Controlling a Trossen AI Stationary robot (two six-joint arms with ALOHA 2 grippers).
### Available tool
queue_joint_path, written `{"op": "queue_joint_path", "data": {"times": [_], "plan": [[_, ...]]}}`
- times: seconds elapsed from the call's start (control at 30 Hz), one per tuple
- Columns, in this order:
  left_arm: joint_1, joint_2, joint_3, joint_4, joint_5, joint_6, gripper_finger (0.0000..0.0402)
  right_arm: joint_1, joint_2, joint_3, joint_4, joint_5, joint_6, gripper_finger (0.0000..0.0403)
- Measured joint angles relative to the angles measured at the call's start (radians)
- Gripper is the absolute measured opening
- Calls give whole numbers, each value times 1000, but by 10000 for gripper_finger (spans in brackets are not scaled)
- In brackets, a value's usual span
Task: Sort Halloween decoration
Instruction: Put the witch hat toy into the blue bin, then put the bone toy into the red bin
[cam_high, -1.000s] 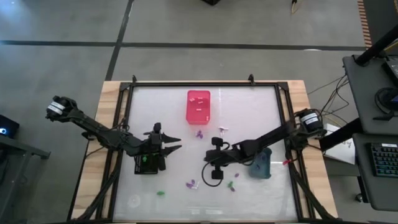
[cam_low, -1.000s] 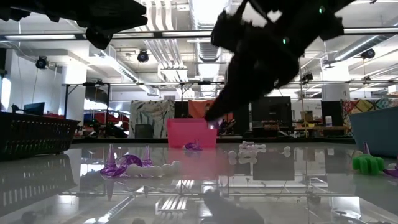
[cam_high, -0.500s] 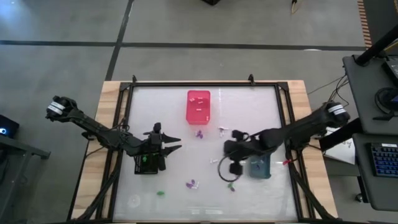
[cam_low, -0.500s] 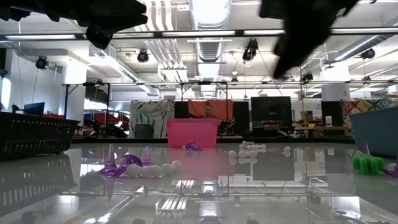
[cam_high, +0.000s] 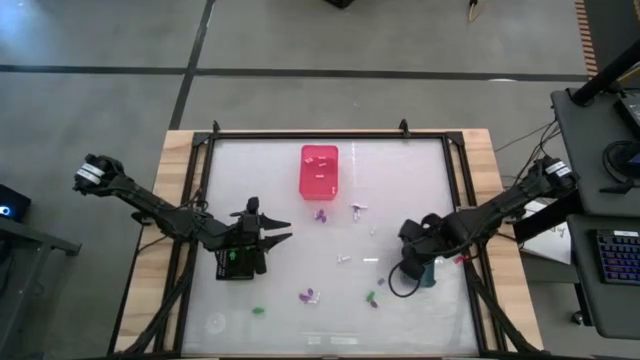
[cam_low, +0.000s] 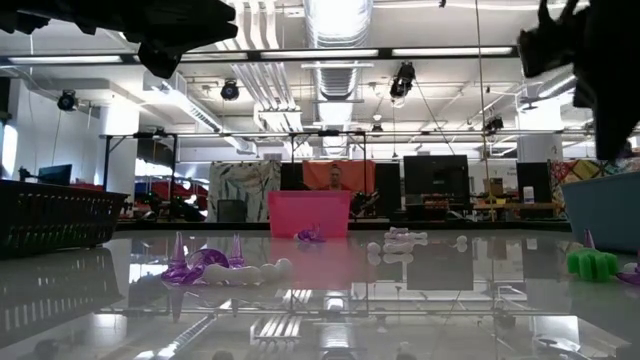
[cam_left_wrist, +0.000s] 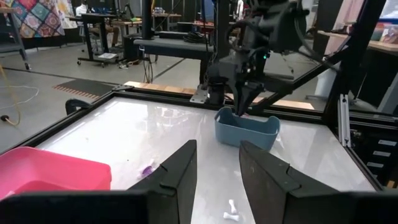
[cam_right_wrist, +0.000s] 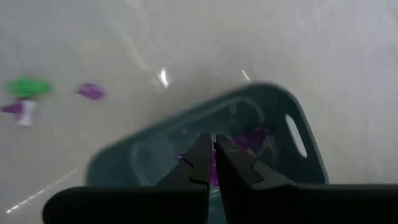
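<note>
**Right end effector over the grey-blue bin**

I have the right end effector (cam_right_wrist: 213, 163) poised above the grey-blue bin (cam_right_wrist: 273, 118) on the right side of the counter (cam_high: 400, 170). Its fingers are clenched together, and a sliver of purple shows just between them in the right wrist view; I cannot tell whether that is a piece pinched there or one lying in the bin below. A purple piece (cam_right_wrist: 254, 138) does lie inside the bin.

My left end effector (cam_high: 272, 231) waits over the left half of the counter, above the black basket (cam_high: 238, 262), its fingers (cam_left_wrist: 177, 174) spread apart and holding nothing.

The Halloween decoration is still scattered across the counter. A purple piece (cam_high: 320, 214) lies just in front of the pink bin (cam_high: 319, 170), and a white one (cam_high: 358, 209) sits a little to its right. Nearer the front edge I see a purple-and-white pair (cam_high: 308, 296), a green piece (cam_high: 258, 311) to their left, and a green and purple pair (cam_high: 371, 298) close to the right arm. A small white piece (cam_high: 343, 259) rests near the middle of the counter. White pieces sit inside the pink bin. In the low view, a green piece (cam_low: 591, 263) lies near the grey-blue bin's wall.
</note>
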Motion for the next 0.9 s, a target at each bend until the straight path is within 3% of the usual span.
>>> {"op": "queue_joint_path", "data": {"times": [0.2, 0.57, 0.9], "plan": [[0, 0, 0, 0, 0, 15, 103, 21, -1, -73, 5, 2, 50, 13], [0, 0, 0, 0, 0, 16, 103, 21, -1, -82, 10, 39, 52, 71], [0, 0, 0, 0, 0, 16, 103, -12, -1, 45, 12, 164, -109, 75]]}}
